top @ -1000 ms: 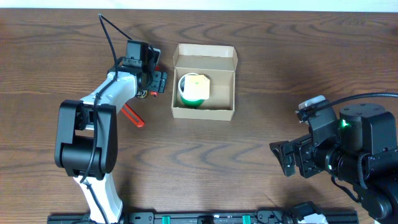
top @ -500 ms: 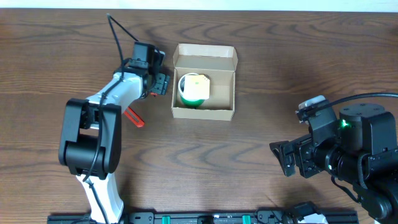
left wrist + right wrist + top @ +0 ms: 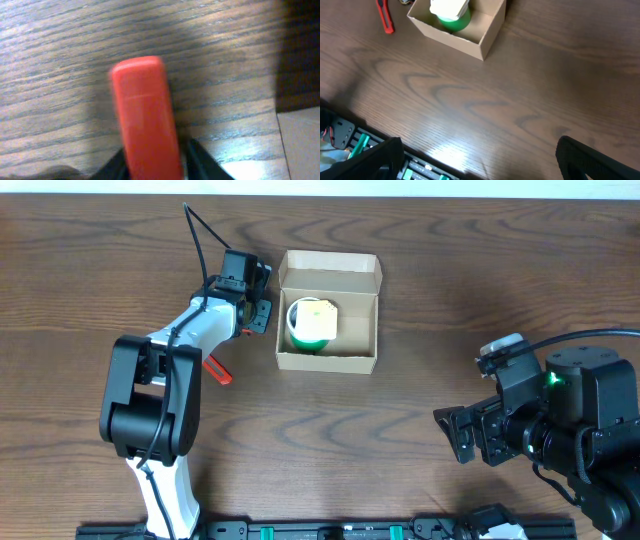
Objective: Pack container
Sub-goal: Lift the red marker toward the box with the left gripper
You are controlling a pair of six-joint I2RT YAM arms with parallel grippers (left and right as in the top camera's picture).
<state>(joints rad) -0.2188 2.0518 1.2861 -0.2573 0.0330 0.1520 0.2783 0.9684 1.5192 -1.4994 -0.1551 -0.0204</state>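
Observation:
The container (image 3: 328,358) is an open tan cardboard box at the table's middle, with a green and white roll (image 3: 312,323) inside; the right wrist view shows the container (image 3: 451,36) and the roll (image 3: 451,15) from the side. My left gripper (image 3: 256,302) is low at the box's left wall. In the left wrist view its jaws (image 3: 155,167) press both sides of a red, round-ended bar (image 3: 145,115) lying on the wood. A corner of the container (image 3: 300,145) shows at the right. My right gripper (image 3: 455,435) hovers open at the right, nothing between its fingers (image 3: 580,155).
A second red-handled tool (image 3: 214,367) lies on the table left of the box, below the left arm; the right wrist view shows this tool (image 3: 385,17) too. A black rail with green parts (image 3: 330,530) runs along the table's front edge.
The left gripper has slid a little right and down toward the box's left wall, and its jaws have closed in on the red bar. The right arm has not moved.

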